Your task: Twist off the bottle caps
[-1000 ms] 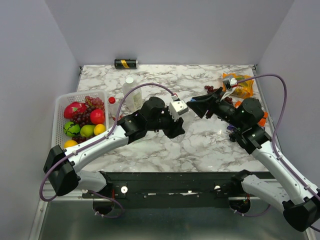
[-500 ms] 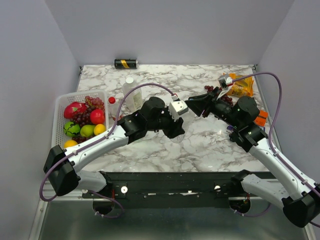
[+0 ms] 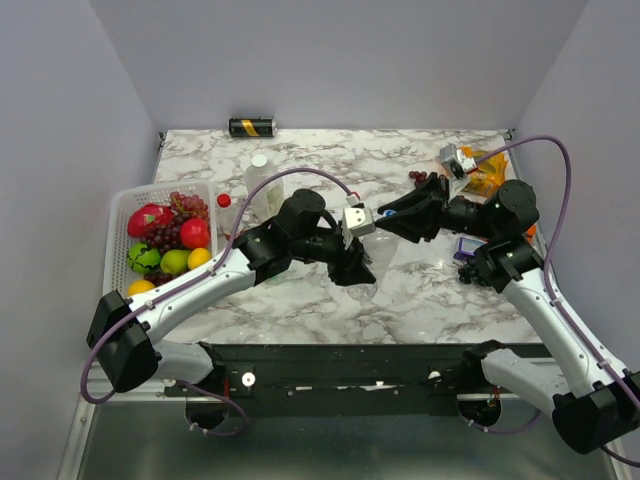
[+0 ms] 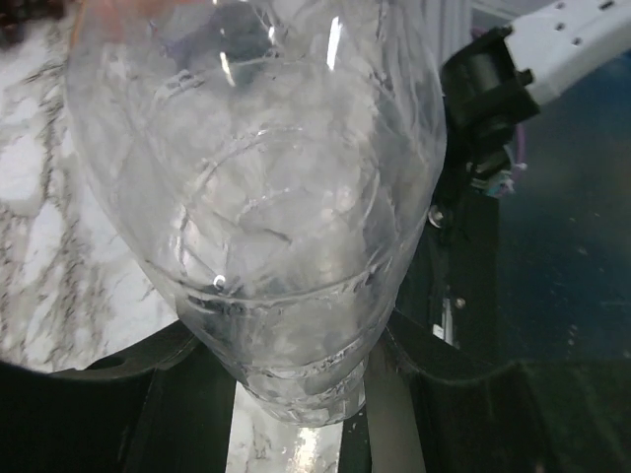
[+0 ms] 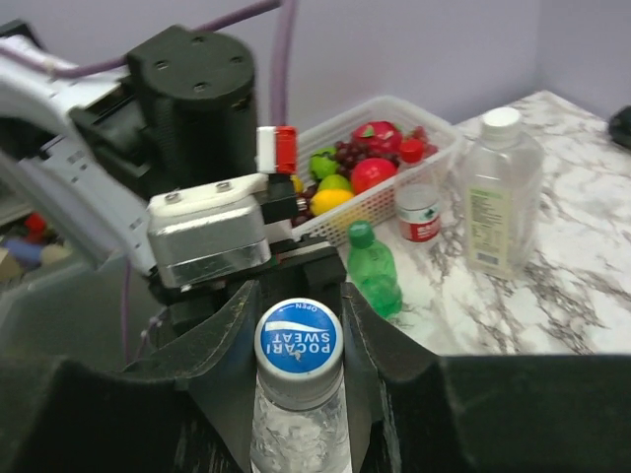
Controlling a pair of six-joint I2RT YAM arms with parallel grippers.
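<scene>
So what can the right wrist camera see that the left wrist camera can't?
Only the right wrist view shows the blue cap, sitting between the fingers of the right gripper, plus the small green bottle, the red-capped bottle, the white-capped bottle and the fruit basket. Only the left wrist view shows the body of the clear bottle up close, clamped in the left gripper. Both show that same bottle and the marble table.
</scene>
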